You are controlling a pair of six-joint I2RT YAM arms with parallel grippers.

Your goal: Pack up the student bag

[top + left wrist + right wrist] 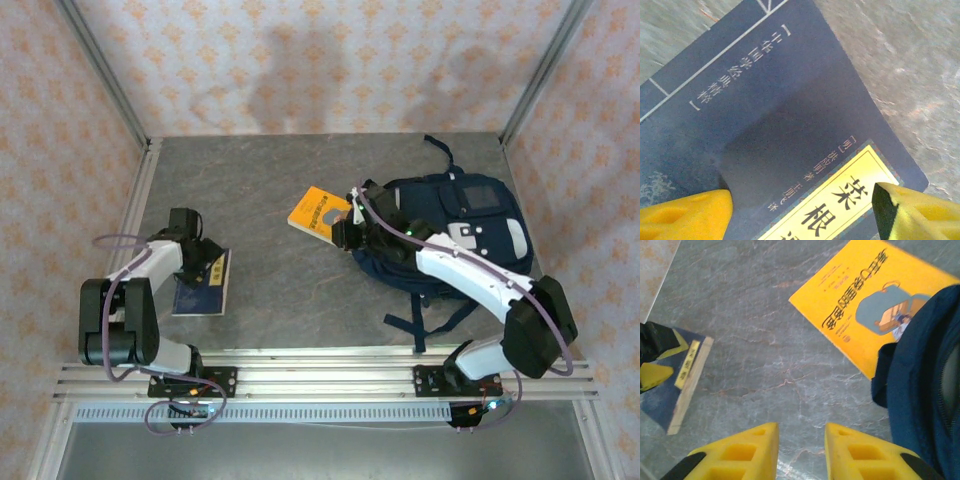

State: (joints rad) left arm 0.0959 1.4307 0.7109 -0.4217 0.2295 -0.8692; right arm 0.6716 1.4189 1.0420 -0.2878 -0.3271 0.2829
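Student bag (470,225): navy, lying flat at right of table (270,180), its edge overlapping yellow book (865,305). Right gripper (801,440): jaws narrowly apart, empty, beside bag. Left gripper (802,200): jaws wide apart above navy book (765,100), far left.

Lab test cell: aluminium rails (320,375), patterned backdrop walls (320,60).

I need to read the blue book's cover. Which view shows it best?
Left wrist: the blue book is close up, its characters sharp. The top view shows it small, partly under the left arm; the right wrist view catches one end with its page edge.
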